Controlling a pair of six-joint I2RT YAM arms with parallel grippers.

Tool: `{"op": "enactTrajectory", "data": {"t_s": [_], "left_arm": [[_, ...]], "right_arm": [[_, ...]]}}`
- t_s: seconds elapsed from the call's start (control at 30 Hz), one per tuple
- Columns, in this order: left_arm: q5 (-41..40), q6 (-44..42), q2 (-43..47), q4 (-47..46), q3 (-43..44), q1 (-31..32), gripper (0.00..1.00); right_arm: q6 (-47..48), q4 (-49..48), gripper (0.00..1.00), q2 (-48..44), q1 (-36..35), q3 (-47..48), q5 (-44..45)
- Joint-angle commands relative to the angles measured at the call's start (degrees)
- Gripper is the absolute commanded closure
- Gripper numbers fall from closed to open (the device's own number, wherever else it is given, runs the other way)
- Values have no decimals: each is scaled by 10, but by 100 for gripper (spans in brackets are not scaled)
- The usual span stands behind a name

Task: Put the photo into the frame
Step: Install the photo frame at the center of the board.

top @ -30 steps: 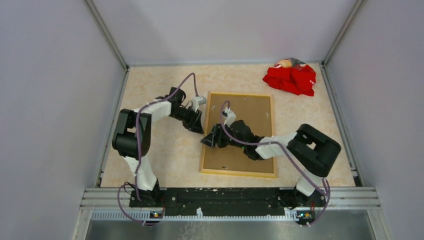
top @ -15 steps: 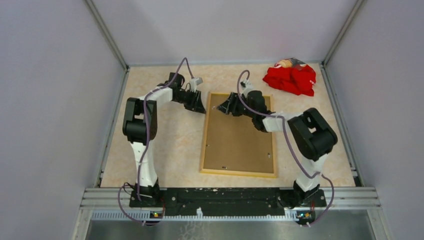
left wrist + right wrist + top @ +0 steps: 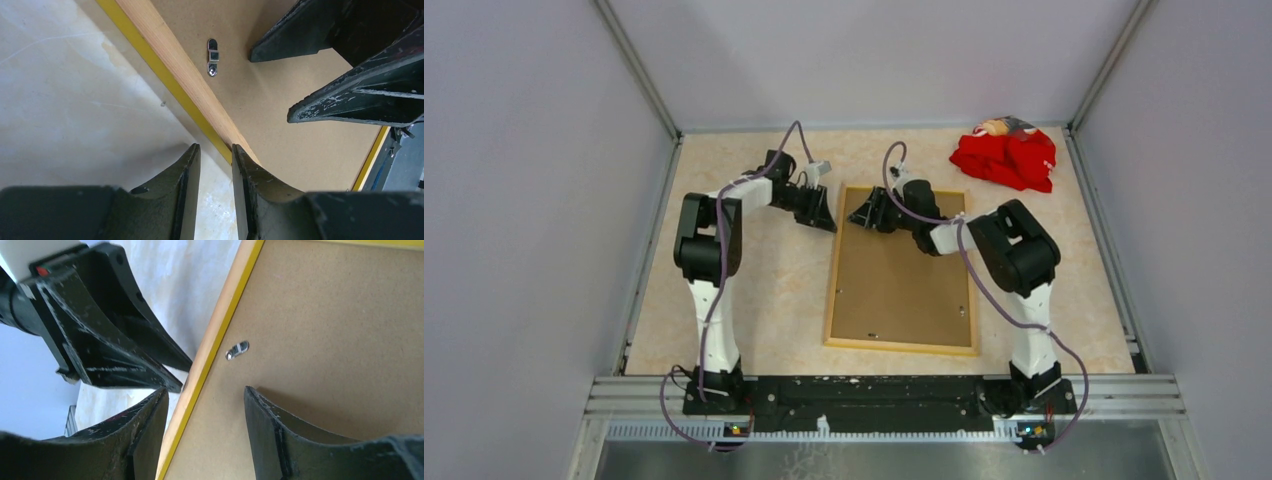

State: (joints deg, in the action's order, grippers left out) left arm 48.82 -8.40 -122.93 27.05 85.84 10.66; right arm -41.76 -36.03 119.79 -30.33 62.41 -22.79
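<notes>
**Clerk:** Entry one, the task piece?

**Checker:** Thin rectangular picture frame (image 3: 900,346), pale wood-coloured back uppermost, bright yellow along its outer edge. It lies mid-way across the beige marbled table (image 3: 764,290), long sides running away from the arm bases.

**Clerk:** Contents?

**Checker:** Plain brown fibreboard backing board (image 3: 904,280), seated inside the wooden rails. One small silver metal turn clip (image 3: 212,57) sits on the board just beside the left rail.

**Clerk:** Entry two?

**Checker:** Left gripper (image 3: 215,150), black, at the frame's far-left corner, reaching in from the table side. Jaws narrow, with a slim gap between them. Bare table shows through the gap and the yellow edge runs up to it. One finger (image 3: 252,190) overlaps the wood rail. Whether it touches the rail, I cannot tell.

**Clerk:** Entry three?

**Checker:** Right gripper (image 3: 205,390), black, at the same corner from the board side, facing the left gripper, near it but apart. Jaws moderately wide, on the board side of the left rail. Both fingers are over the backing board, and one casts a shadow on it. The jaws are not closed on anything.

**Clerk:** Sundries?

**Checker:** Crumpled red cloth (image 3: 1006,157), far right corner of the table, well apart from the frame.
</notes>
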Motion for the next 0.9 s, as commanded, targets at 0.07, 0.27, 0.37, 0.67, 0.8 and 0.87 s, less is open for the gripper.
{"op": "enactTrajectory", "data": {"t_s": [0.07, 0.27, 0.37, 0.67, 0.8, 0.87], "left_arm": [[8, 8, -12, -5, 16, 5, 65], [-1, 3, -14, 3, 15, 6, 67], [-3, -1, -13, 6, 13, 6, 67], [-8, -6, -13, 13, 17, 7, 68], [-10, -7, -11, 10, 11, 7, 68], [-11, -9, -11, 9, 8, 7, 68]], "right_arm": [[-13, -26, 45, 39, -1, 43, -5], [-7, 3, 47, 55, -1, 70, 9], [-5, 12, 47, 60, -1, 82, 12], [-13, 19, 48, 78, -2, 100, 1], [-13, 24, 49, 83, -1, 108, 0], [-14, 24, 49, 86, -2, 110, -1]]}}
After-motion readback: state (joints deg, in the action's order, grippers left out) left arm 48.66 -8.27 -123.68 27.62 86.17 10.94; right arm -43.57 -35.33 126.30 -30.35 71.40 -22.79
